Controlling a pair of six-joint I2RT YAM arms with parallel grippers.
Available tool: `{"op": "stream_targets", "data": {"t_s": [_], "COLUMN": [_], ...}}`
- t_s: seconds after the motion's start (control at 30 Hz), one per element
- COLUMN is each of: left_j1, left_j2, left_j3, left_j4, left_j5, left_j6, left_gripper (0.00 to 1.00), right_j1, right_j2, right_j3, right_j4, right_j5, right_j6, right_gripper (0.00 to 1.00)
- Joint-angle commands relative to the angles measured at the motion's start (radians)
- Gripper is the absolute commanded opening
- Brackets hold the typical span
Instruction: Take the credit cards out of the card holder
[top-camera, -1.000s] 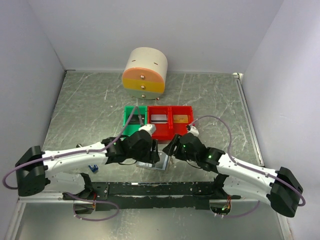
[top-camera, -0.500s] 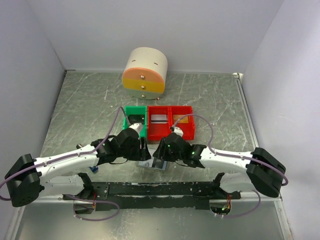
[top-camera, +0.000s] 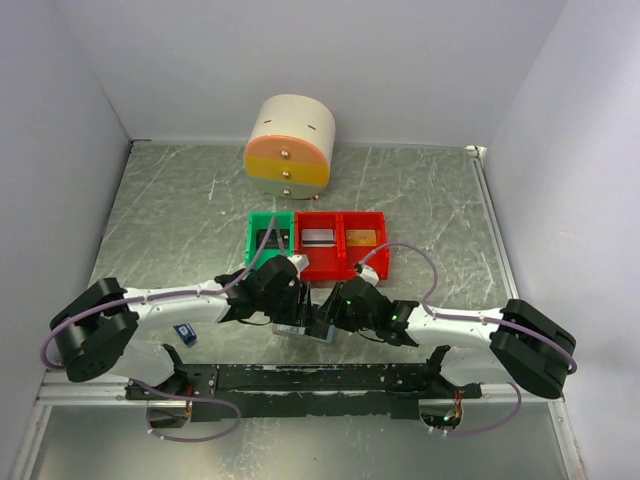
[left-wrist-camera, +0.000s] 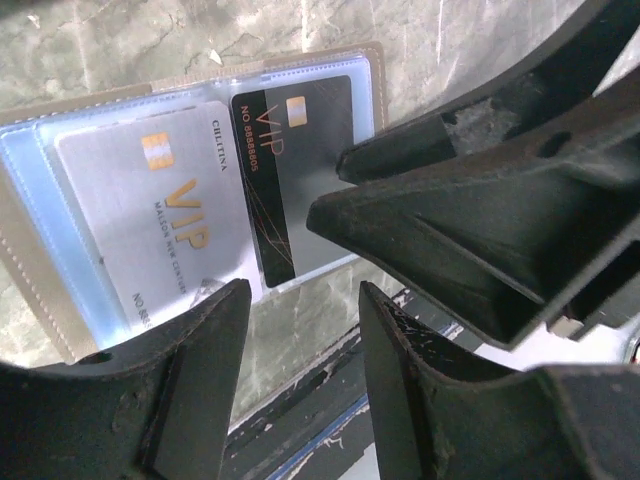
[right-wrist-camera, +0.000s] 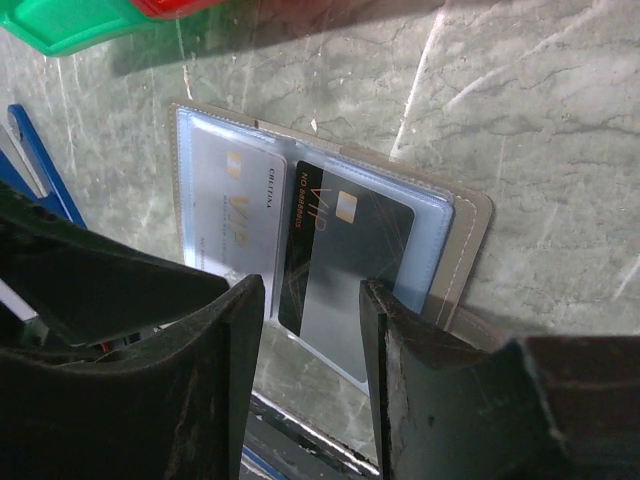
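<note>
My left end effector (left-wrist-camera: 303, 310) and right end effector (right-wrist-camera: 312, 300) both gape empty above the card holder (right-wrist-camera: 470, 230). The black card (right-wrist-camera: 350, 250) looks stiff and slick, so I'd pinch a short edge.

Table (right-wrist-camera: 540, 120): grey-green marbled sheet, smooth, slight sheen, pale scratch-like veins.
Holder (right-wrist-camera: 472, 235), near table edge: matt grey-brown cover, stitched rim.
Pockets (left-wrist-camera: 35, 200): clear glossy plastic, pale blue tint.
Silver card (left-wrist-camera: 160, 220): satin plastic, gold print.
Black card (left-wrist-camera: 300, 140): glossy, reflective.
Left gripper (left-wrist-camera: 300, 300) fingers (left-wrist-camera: 190, 400): black plastic, matt, rough, scuffed.
Red bin (top-camera: 325, 268), green bin (right-wrist-camera: 70, 25): glossy plastic.
</note>
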Motion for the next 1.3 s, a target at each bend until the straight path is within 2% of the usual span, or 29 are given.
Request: {"op": "stream_targets", "data": {"t_s": [0.0,0.3,0.6,1.0,1.27], "left_j1": [0.003,0.002,-0.006,-0.006,-0.006], "left_j2": [0.051,0.158,0.169,0.14,0.117], "left_j3": [0.037,0.023,-0.014,-0.079,-0.095], "left_j4": [0.066,0.109,0.148,0.297,0.32], "left_j5": [0.032,0.013,0.027,0.071,0.065], "left_j6": [0.019,0.018,-0.015,-0.134,-0.175], "left_gripper": [0.58,0.55,0.49,0.3,0.22], "right_j1": [-0.01,-0.014,-0.017,-0.018,-0.017], "right_j2": [0.004,-0.036,-0.064,-0.054,-0.052], "right_j3": [-0.049,-0.059,-0.068,-0.067,-0.066], "right_j4": [-0.106,-0.119,-0.125,-0.108,-0.107], "right_j5": [0.057,0.065,0.066,0.051,0.048], "right_j6": [0.02,0.037,0.041,0.032,0.026], "right_gripper": [0.44,0.45,0.47,0.44,0.43]}}
